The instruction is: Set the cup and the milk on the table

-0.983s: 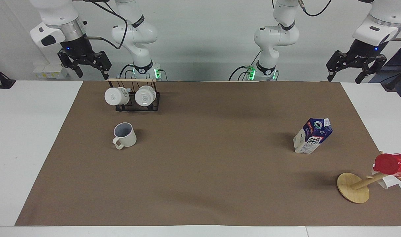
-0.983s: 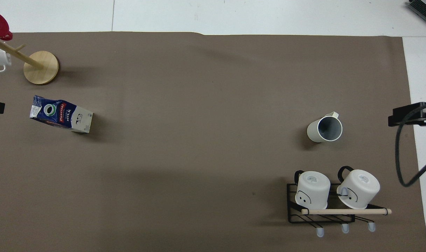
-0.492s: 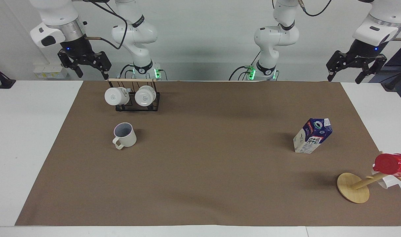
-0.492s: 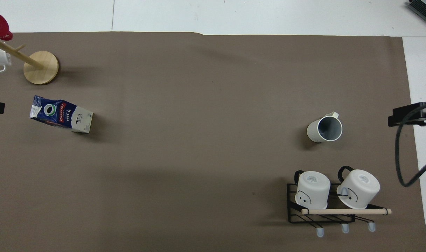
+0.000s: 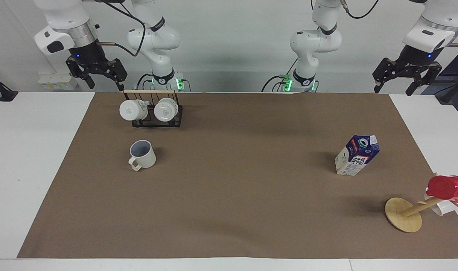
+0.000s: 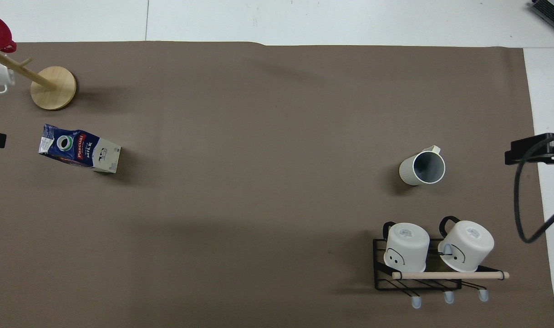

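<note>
The cup (image 5: 143, 154) stands upright on the brown mat (image 5: 232, 180) of the table (image 5: 25, 150), toward the right arm's end, its handle pointing away from the robots. It also shows in the overhead view (image 6: 421, 168). The milk (image 5: 357, 155) stands upright on the mat toward the left arm's end, and shows in the overhead view too (image 6: 78, 149). My right gripper (image 5: 105, 84) hangs open and empty, raised above the table's right end. My left gripper (image 5: 393, 88) hangs open and empty, raised above the table's left end.
A black wire rack (image 5: 153, 113) with two white mugs on their sides stands nearer to the robots than the cup. A wooden mug tree (image 5: 403, 214) bearing a red cup (image 5: 447, 187) and a white mug stands farther from the robots than the milk.
</note>
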Controlling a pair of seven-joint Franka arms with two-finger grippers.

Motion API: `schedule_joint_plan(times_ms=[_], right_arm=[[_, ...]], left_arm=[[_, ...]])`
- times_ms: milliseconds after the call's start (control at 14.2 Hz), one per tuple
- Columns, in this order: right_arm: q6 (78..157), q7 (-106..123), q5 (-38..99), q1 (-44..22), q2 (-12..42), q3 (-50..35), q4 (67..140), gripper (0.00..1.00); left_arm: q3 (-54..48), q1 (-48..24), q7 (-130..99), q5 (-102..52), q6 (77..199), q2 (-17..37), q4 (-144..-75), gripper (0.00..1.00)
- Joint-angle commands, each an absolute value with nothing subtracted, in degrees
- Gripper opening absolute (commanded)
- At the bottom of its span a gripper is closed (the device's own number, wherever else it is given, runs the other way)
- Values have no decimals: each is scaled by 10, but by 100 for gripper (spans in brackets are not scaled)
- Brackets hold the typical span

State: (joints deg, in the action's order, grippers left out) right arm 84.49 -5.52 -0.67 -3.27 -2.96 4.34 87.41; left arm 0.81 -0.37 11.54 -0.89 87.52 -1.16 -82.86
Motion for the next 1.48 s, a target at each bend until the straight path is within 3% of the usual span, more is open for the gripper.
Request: schedule_joint_plan(times_ms=[0,843,1405], right_arm=[[848,-47,-4,-25,-39,40,886,100],[850,-47,-3,-25,-51,40,913,100],[939,-45,-3,-28,-46,40,945,100]], left_arm=[[4,3,118,-3,866,-17,-829,100],[4,3,118,-4,866,-17,-829,100],[4,3,118,-3,866,-17,-829,100]])
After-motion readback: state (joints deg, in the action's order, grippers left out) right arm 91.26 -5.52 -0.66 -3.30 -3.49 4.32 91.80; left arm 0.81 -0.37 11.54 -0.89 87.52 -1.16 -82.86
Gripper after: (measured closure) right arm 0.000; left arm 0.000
